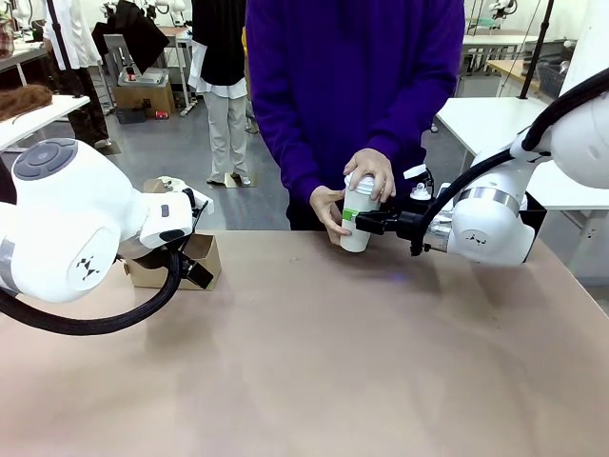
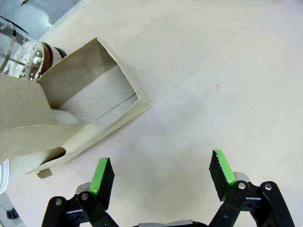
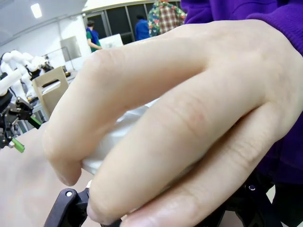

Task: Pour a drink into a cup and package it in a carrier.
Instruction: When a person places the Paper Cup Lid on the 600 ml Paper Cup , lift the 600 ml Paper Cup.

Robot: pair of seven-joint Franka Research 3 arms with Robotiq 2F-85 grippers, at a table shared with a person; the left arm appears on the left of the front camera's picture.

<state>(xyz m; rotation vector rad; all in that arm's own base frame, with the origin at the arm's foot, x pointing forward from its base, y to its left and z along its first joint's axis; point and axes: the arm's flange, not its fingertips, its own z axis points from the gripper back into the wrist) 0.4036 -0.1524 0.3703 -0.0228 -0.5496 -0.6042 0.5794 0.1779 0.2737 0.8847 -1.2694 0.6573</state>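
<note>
while clamped on the cup (image 1: pixel 358 238) at the far middle of the table (image 1: pixel 314 381), hold the right gripper (image 1: pixel 354 226) steady and level against the person's hand (image 1: pixel 371 173) pressing on its top; no squeezing harder, no tilting. leave the left gripper (image 2: pixel 161 172) spread wide, empty, beside the carrier (image 2: pixel 94 94).

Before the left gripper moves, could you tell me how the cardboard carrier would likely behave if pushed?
The carrier looks like thin folded cardboard, so probably light and apt to slide on the smooth table. Its open walls would likely flex or crush if squeezed.
</note>
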